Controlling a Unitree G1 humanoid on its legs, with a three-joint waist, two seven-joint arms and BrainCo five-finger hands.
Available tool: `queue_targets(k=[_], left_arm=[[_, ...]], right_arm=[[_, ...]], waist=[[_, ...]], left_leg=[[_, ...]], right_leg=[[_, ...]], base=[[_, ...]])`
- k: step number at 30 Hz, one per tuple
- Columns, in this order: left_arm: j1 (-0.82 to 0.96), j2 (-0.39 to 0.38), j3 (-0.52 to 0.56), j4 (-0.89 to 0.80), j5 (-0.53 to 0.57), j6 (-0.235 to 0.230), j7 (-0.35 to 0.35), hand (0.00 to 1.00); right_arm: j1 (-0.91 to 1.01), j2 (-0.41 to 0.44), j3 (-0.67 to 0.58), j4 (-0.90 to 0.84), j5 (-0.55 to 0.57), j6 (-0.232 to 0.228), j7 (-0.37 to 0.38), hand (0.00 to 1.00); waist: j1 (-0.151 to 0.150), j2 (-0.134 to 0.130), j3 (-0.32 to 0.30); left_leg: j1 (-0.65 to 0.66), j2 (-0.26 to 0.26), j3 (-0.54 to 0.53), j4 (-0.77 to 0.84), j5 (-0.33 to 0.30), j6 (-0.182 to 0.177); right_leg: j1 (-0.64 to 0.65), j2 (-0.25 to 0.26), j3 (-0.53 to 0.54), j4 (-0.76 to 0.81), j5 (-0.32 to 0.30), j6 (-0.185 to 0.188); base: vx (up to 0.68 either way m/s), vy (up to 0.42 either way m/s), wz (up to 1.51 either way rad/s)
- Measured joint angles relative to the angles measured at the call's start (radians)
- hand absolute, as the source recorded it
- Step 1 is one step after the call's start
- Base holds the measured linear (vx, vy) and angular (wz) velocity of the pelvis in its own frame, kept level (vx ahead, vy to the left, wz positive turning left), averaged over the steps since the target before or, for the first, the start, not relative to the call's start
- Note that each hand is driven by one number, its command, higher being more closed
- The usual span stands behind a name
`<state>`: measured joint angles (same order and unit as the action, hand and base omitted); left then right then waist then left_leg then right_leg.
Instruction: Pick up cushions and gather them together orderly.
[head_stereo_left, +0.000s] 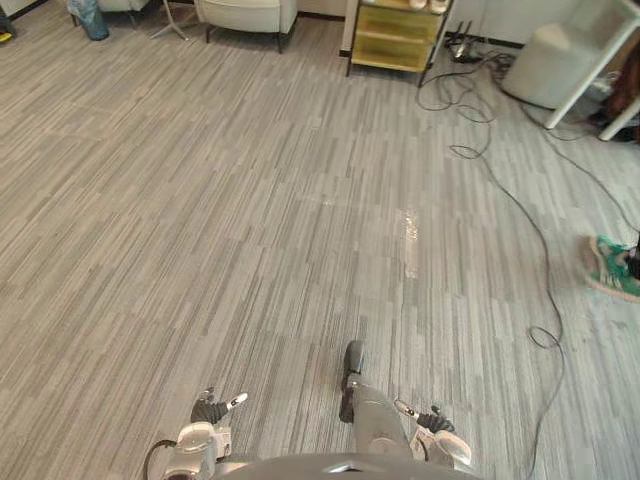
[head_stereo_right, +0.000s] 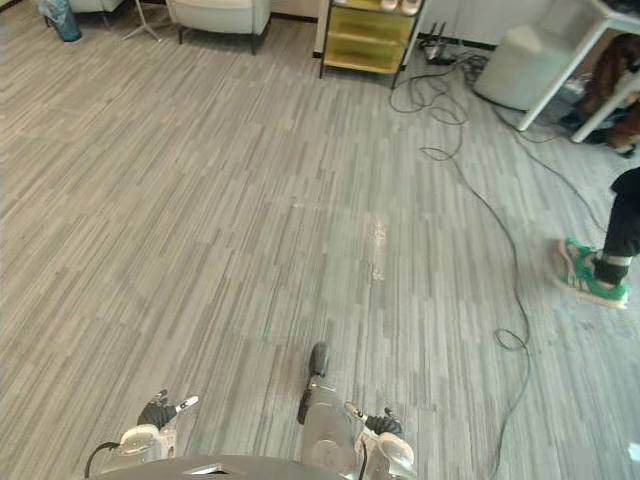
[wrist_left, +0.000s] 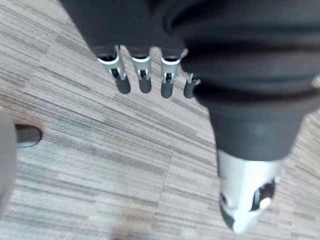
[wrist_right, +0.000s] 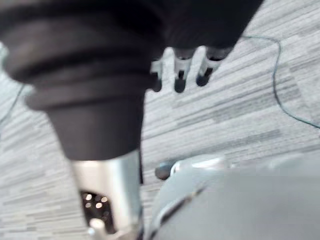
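Note:
My left hand (head_stereo_left: 209, 410) hangs low at the lower left over bare grey striped carpet. Its fingers (wrist_left: 142, 80) are straight and hold nothing. At the lower right my right hand (head_stereo_left: 432, 419) also hangs over the carpet, its fingers (wrist_right: 180, 75) relaxed and empty. Far off at the upper right a pale grey rounded soft thing (head_stereo_left: 548, 62), perhaps a cushion or pouf, rests on the floor by white table legs (head_stereo_left: 592, 68). Both hands are well away from it.
A yellow shelf unit (head_stereo_left: 396, 36) and a white armchair (head_stereo_left: 248, 14) stand along the far edge. Black cables (head_stereo_left: 520, 222) trail across the floor on the right. A person's green shoe (head_stereo_left: 612, 268) stands at the right edge. A blue bag (head_stereo_left: 88, 17) sits far left.

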<state>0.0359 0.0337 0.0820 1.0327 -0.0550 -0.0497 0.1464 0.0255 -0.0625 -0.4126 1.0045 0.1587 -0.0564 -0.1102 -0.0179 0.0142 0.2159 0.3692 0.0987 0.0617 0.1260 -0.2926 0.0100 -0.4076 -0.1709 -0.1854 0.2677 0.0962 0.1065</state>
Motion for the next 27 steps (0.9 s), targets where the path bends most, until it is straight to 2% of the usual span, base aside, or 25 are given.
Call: queue_targets(k=[1,2,3,4,5,6,7,8,9,10,11,12,13,15,17,18,19,20,21,22,24,25,26,27], left_arm=[[0.012,-0.023,0.008,0.005,0.000,0.000,0.000,0.00],[0.018,-0.033,0.018,0.003,-0.003,-0.001,0.000,0.00],[0.024,-0.046,0.031,0.003,-0.003,-0.001,0.000,0.00],[0.025,-0.051,0.033,0.003,-0.003,-0.001,-0.002,0.00],[0.025,-0.054,0.034,-0.002,-0.003,-0.002,-0.007,0.00],[0.024,-0.051,0.032,-0.006,-0.004,-0.004,-0.008,0.00],[0.024,-0.048,0.031,-0.015,-0.013,-0.004,-0.008,0.00],[0.024,-0.046,0.031,-0.023,-0.022,-0.004,-0.008,0.00],[0.024,-0.038,0.033,-0.046,-0.027,-0.007,-0.007,0.00],[0.025,-0.037,0.034,-0.053,-0.028,-0.008,-0.007,0.00],[0.026,-0.038,0.033,-0.060,-0.029,-0.009,-0.007,0.00],[0.030,-0.038,0.032,-0.078,-0.031,-0.013,-0.007,0.00],[0.031,-0.038,0.033,-0.085,-0.032,-0.016,-0.008,0.00],[0.028,-0.039,0.036,-0.110,-0.040,-0.018,-0.008,0.00],[0.028,-0.040,0.035,-0.119,-0.040,-0.018,-0.008,0.00],[0.028,-0.040,0.033,-0.119,-0.039,-0.018,-0.007,0.00],[0.032,-0.043,0.030,-0.119,-0.039,-0.018,-0.007,0.00],[0.036,-0.048,0.029,-0.119,-0.040,-0.018,-0.008,0.00],[0.029,-0.042,0.029,-0.118,-0.040,-0.018,-0.007,0.00],[0.024,-0.030,0.028,-0.118,-0.039,-0.018,-0.009,0.00],[0.015,-0.012,0.024,-0.112,-0.039,-0.016,-0.009,0.00],[0.013,-0.003,0.024,-0.108,-0.039,-0.016,-0.009,0.00],[0.012,-0.003,0.022,-0.099,-0.040,-0.016,-0.009,0.00],[0.010,-0.004,0.014,-0.097,-0.041,-0.014,-0.008,0.00]], right_arm=[[0.001,-0.010,-0.027,-0.002,0.000,-0.001,0.000,0.00],[0.001,-0.014,-0.039,-0.002,0.000,-0.001,0.000,0.00],[0.002,-0.021,-0.043,-0.002,0.000,-0.001,0.000,0.00],[0.002,-0.024,-0.041,-0.001,0.000,0.000,0.000,0.00],[0.005,-0.025,-0.038,-0.001,0.001,0.000,-0.002,0.00],[0.012,-0.027,-0.030,-0.001,0.003,-0.002,-0.004,0.00],[0.021,-0.028,-0.026,0.001,0.009,-0.002,-0.006,0.00],[0.021,-0.027,-0.022,0.002,0.014,-0.001,-0.007,0.00],[0.031,-0.021,-0.014,0.002,0.021,-0.001,-0.008,0.00],[0.031,-0.020,-0.010,0.001,0.028,-0.001,-0.008,0.00],[0.030,-0.020,-0.003,-0.001,0.035,-0.001,-0.008,0.00],[0.030,-0.024,0.007,0.002,0.049,-0.001,-0.008,0.00],[0.029,-0.023,0.006,0.004,0.050,0.000,-0.008,0.00],[0.013,-0.007,-0.003,0.002,0.050,0.001,-0.008,0.00],[0.010,0.007,-0.016,-0.003,0.050,0.000,-0.009,0.00],[0.009,0.009,-0.027,-0.003,0.050,0.000,-0.008,0.00],[0.008,0.013,-0.040,-0.003,0.050,0.000,-0.008,0.00],[0.011,0.011,-0.040,-0.001,0.050,-0.001,-0.008,0.00],[0.009,0.005,-0.034,0.006,0.049,0.001,-0.009,0.00],[-0.002,0.021,-0.028,0.006,0.049,0.001,-0.009,0.00],[0.005,0.038,-0.023,-0.005,0.048,-0.001,-0.009,0.00],[0.010,0.041,-0.023,-0.005,0.048,-0.001,-0.008,0.00],[0.022,0.042,-0.023,-0.004,0.048,-0.001,-0.008,0.00],[0.023,0.044,-0.023,-0.005,0.048,-0.002,-0.006,0.00]], waist=[[-0.006,0.043,-0.007],[-0.004,0.056,-0.012],[0.000,0.084,-0.028],[0.000,0.092,-0.034],[-0.001,0.103,-0.029],[0.001,0.100,-0.016],[0.003,0.105,-0.012],[0.007,0.106,-0.012],[0.021,0.087,0.002],[0.023,0.084,0.003],[0.024,0.083,0.003],[0.028,0.084,0.003],[0.036,0.084,0.003],[0.066,0.082,0.005],[0.070,0.074,0.008],[0.071,0.070,0.007],[0.077,0.074,0.003],[0.092,0.087,-0.004],[0.105,0.078,-0.009],[0.103,0.044,-0.012],[0.093,0.000,-0.017],[0.094,-0.005,-0.018],[0.096,-0.009,-0.026],[0.099,-0.014,-0.028]], left_leg=[[-0.035,0.049,-0.041,0.134,0.007,-0.010],[-0.052,0.067,-0.053,0.190,0.022,-0.033],[-0.105,0.100,-0.090,0.318,0.067,-0.102],[-0.143,0.111,-0.113,0.403,0.109,-0.126],[-0.216,0.127,-0.147,0.561,0.248,-0.181],[-0.285,0.150,-0.153,0.732,0.343,-0.196],[-0.360,0.176,-0.126,0.901,0.311,-0.176],[-0.386,0.184,-0.103,0.966,0.286,-0.163],[-0.452,0.187,-0.031,1.054,0.219,-0.126],[-0.470,0.185,-0.014,1.060,0.207,-0.111],[-0.497,0.178,0.005,1.057,0.191,-0.094],[-0.575,0.150,0.041,1.007,0.150,-0.084],[-0.594,0.145,0.061,0.980,0.135,-0.084],[-0.664,0.122,0.129,0.798,0.090,-0.061],[-0.668,0.077,0.155,0.558,0.092,-0.059],[-0.657,0.048,0.153,0.421,0.113,-0.071],[-0.628,0.010,0.122,0.177,0.177,-0.092],[-0.626,0.003,0.088,0.055,0.267,-0.108],[-0.621,-0.014,0.074,0.065,0.353,-0.068],[-0.609,-0.052,0.080,0.073,0.355,-0.011],[-0.608,-0.093,0.091,0.121,0.306,0.039],[-0.599,-0.102,0.095,0.139,0.288,0.050],[-0.578,-0.114,0.099,0.157,0.248,0.063],[-0.547,-0.125,0.109,0.159,0.208,0.069]], right_leg=[[-0.007,0.030,-0.025,0.084,-0.011,-0.026],[-0.005,0.048,-0.031,0.103,-0.024,-0.050],[0.005,0.082,-0.043,0.122,-0.060,-0.099],[0.014,0.100,-0.048,0.128,-0.081,-0.104],[0.053,0.130,-0.055,0.122,-0.113,-0.117],[0.110,0.156,-0.058,0.095,-0.134,-0.131],[0.172,0.180,-0.061,0.064,-0.148,-0.142],[0.206,0.185,-0.061,0.051,-0.149,-0.156],[0.300,0.193,-0.049,0.016,-0.181,-0.173],[0.326,0.193,-0.047,0.005,-0.189,-0.178],[0.357,0.194,-0.046,-0.010,-0.201,-0.176],[0.415,0.194,-0.044,-0.055,-0.214,-0.175],[0.428,0.194,-0.040,-0.068,-0.214,-0.175],[0.487,0.190,-0.017,-0.118,-0.222,-0.162],[0.537,0.170,-0.015,-0.152,-0.234,-0.141],[0.552,0.161,-0.014,-0.163,-0.240,-0.132],[0.575,0.157,-0.008,-0.188,-0.250,-0.120],[0.592,0.165,0.014,-0.209,-0.260,-0.106],[0.605,0.158,0.044,-0.211,-0.276,-0.089],[0.621,0.126,0.057,-0.200,-0.293,-0.070],[0.614,0.077,0.069,-0.137,-0.305,-0.054],[0.610,0.067,0.070,-0.101,-0.305,-0.054],[0.583,0.049,0.084,0.008,-0.307,-0.050],[0.496,0.025,0.116,0.225,-0.301,0.008]], base=[[0.43,-0.308,-0.10],[0.57,-0.348,-0.26],[0.35,-0.183,-0.30],[0.48,-0.225,-0.29],[0.48,-0.194,-0.20],[0.71,-0.270,-0.15],[0.47,-0.158,-0.08],[0.53,-0.159,-0.11],[0.40,-0.102,-0.10],[0.48,-0.117,-0.05],[0.40,-0.056,0.09],[0.38,-0.035,0.04],[0.37,-0.011,-0.15],[0.32,0.047,-0.31],[0.40,0.111,-0.07],[0.36,0.123,0.00],[0.36,0.151,-0.17],[0.47,0.219,-0.47],[0.49,0.226,-0.54],[0.53,0.208,-0.35],[0.54,0.184,0.06],[0.42,0.155,0.15],[0.39,0.160,0.00],[0.45,0.190,-0.09]])
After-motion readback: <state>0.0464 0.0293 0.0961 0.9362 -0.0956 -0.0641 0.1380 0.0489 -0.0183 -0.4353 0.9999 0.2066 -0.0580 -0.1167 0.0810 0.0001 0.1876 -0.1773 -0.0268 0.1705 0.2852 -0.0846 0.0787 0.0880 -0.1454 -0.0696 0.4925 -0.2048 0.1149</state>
